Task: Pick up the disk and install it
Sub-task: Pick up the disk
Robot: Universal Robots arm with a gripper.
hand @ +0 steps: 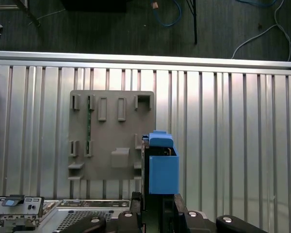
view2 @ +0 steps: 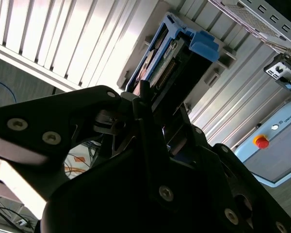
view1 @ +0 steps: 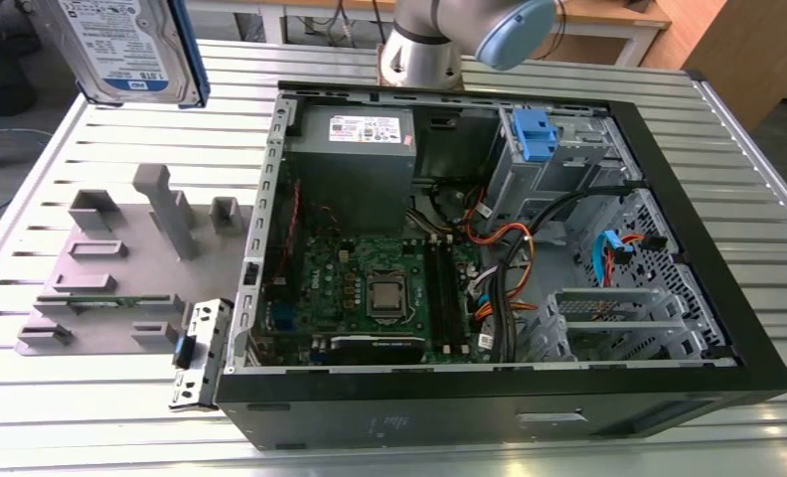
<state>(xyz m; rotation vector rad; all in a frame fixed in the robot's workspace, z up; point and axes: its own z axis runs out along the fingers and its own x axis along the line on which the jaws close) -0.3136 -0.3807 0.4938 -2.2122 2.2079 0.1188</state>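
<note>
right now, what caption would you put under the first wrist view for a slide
The disk, clamped in the jaws, held up over the grey fixture plate and the slatted table.

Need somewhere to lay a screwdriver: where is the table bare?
The table is bare to the exterior view's right of the computer case, and at lower left between the grey fixture plate and its edge. The plate's pegs and the case interior are crowded; the disk hangs above the upper-left corner.
</note>
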